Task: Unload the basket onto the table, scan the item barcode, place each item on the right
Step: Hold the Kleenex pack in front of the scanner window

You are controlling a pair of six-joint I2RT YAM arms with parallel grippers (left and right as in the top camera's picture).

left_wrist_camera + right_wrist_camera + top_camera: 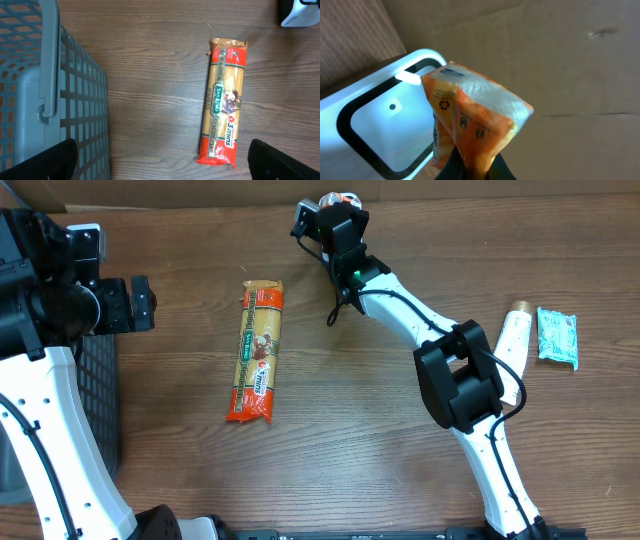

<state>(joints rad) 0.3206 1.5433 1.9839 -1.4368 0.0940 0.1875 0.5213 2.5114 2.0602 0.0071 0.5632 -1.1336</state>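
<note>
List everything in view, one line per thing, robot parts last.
spaghetti packet: 1, orange and yellow, flat on the table, left of centre
snack packet: 1, orange, held in front of the scanner's window
scanner: 1, white with a black-framed window, far edge of the table
tube: 1, cream, right side of the table
sachet: 1, teal, right of the tube
basket: 1, grey-blue, left edge of the table
table: 1, brown wood
cardboard wall: 1, tan, behind the scanner
left gripper: 1, black, open, empty, above the table beside the basket
right gripper: 1, black, shut on the snack packet
</note>
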